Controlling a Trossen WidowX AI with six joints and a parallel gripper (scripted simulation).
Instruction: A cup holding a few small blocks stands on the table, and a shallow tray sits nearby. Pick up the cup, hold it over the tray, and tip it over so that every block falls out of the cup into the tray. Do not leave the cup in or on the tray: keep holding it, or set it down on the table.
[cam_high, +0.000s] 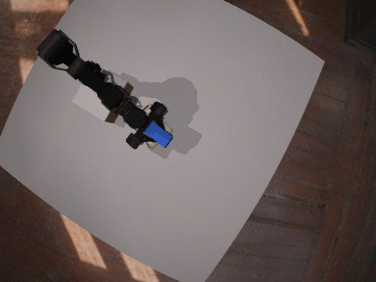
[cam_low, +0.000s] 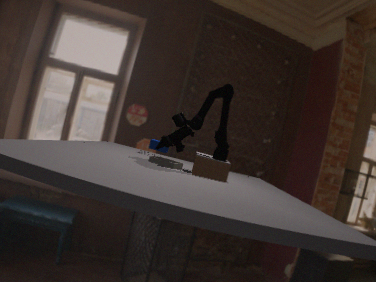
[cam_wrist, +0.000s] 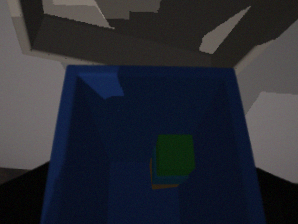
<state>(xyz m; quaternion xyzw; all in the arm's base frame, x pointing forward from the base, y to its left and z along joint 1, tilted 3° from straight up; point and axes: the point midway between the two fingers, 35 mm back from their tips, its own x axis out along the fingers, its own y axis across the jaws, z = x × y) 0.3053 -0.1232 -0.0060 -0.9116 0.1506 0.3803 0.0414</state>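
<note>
Top: shut on the blue cup (cam_high: 161, 135) (cam_low: 159, 146) (cam_wrist: 150, 73) with the gripper (cam_high: 154, 132) (cam_low: 160, 145) (cam_wrist: 145, 152), overlapping the shallow tray (cam_high: 151, 146) (cam_low: 167, 163) (cam_wrist: 125, 45). Exterior: lifted clear of the white table (cam_low: 125, 181) (cam_high: 220, 200), apparently over or near the tray (small and dark here). Wrist: open-mouthed, containing a green block (cam_wrist: 175, 155) above blue-green and orange edges, with the tray beyond the rim.

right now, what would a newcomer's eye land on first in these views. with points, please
Probably the bright blue cup (cam_high: 158, 134) (cam_low: 155, 145) (cam_wrist: 226, 145), held in the black gripper (cam_high: 146, 124) above the pale tabletop (cam_high: 225, 165) (cam_low: 150, 187). In the wrist view it fills the lower middle, with a green block (cam_wrist: 175, 154) on top of the small stack inside. Beyond the cup's far rim, the tray (cam_wrist: 120, 47) spans the top of that view.
</note>
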